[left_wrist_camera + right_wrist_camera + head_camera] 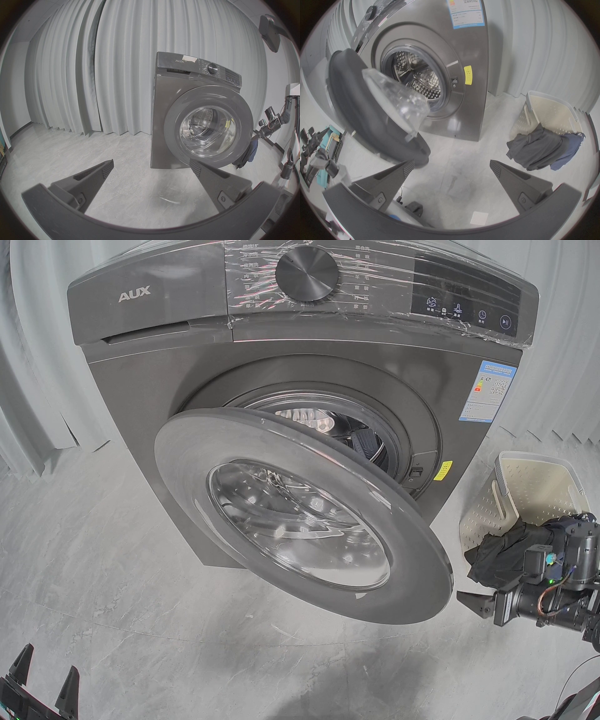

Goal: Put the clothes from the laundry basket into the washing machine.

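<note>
The grey washing machine [312, 371] stands with its round door [300, 515] swung partly open, baring the metal drum [418, 78]. To its right a cream laundry basket [537, 487] stands upright on the floor. Dark grey clothes [537, 150] and a blue garment [572, 143] spill over the basket's rim [550, 103]. My right gripper [478, 604] hovers open just in front of the dark clothes [506, 552], with nothing between its fingers [393, 178]. My left gripper [45, 674] is low at the near left, open and holding nothing, far from the machine [200, 118].
Pale curtains [109, 62] hang behind and beside the machine. The grey floor [187, 627] in front of the open door is bare. The door [368, 109] juts out between the two arms. A small white square [479, 218] lies on the floor near the right gripper.
</note>
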